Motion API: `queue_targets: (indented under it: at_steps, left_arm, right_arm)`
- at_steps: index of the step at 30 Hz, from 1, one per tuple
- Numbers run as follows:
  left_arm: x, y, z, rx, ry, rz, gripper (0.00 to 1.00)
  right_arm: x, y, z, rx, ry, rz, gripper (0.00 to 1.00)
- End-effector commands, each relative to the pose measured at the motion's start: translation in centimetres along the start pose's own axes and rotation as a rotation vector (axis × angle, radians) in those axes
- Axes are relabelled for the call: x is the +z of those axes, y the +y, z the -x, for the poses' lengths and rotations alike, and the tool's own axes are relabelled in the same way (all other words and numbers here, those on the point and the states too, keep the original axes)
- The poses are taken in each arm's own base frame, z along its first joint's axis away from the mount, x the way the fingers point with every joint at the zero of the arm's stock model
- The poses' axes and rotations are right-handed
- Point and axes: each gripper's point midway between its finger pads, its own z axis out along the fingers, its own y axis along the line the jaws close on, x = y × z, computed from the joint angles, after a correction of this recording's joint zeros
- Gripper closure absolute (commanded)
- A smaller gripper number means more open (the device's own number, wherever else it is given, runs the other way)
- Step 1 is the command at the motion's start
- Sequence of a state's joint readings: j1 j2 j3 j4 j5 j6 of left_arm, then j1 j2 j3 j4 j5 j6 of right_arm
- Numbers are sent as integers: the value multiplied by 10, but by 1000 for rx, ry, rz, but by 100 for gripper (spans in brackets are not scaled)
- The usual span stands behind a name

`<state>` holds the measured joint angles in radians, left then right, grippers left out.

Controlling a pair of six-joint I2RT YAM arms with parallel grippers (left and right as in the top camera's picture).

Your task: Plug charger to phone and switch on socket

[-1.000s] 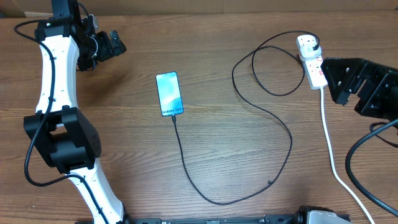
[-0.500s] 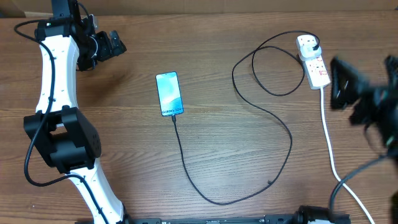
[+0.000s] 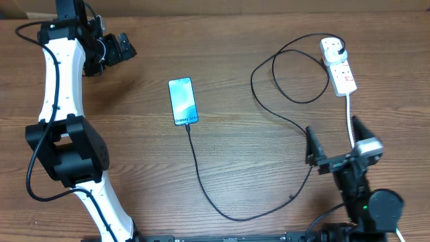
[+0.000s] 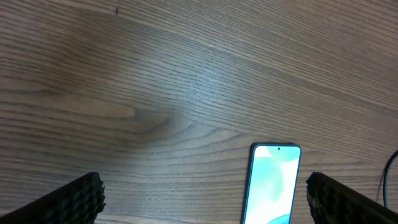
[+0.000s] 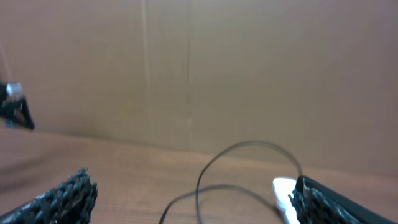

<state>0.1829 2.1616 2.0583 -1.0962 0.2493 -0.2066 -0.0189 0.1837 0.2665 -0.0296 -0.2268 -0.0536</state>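
Right tool (image 3: 331,126), wide open and empty like the left tool (image 3: 124,47), has withdrawn from the socket (image 3: 339,67) to the bench's near-right corner, and with the charger (image 3: 201,181) meeting the phone (image 3: 183,101), the task looks done.

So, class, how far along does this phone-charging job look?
Done, apparently: the charger cable reaches the phone's bottom edge, and its plug sits in the socket. In hand: nothing; left fingers and right fingers stand open, empty. Left: the socket's switch, too small to read.

Wooden table (image 3: 228,47) under phone (image 3: 183,101), charger (image 3: 196,161), socket (image 3: 339,67)
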Motion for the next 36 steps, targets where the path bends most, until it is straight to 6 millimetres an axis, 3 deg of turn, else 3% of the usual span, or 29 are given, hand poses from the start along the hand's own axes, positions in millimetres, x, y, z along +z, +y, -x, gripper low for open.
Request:
queue_targets:
  at_steps: [1, 11, 14, 36]
  left_arm:
    - [-5, -5, 3, 12, -16, 0, 0]
    - [-5, -5, 3, 12, -16, 0, 0]
    - [-5, -5, 3, 12, -16, 0, 0]
    - [-5, -5, 3, 12, -16, 0, 0]
  right_arm:
    - [-4, 1, -26, -12, -21, -13, 0]
    - [-5, 6, -90, 16, 97, 10, 0]
    - [-6, 7, -100, 24, 136, 13, 0]
    - [-6, 7, -99, 36, 132, 11, 0]
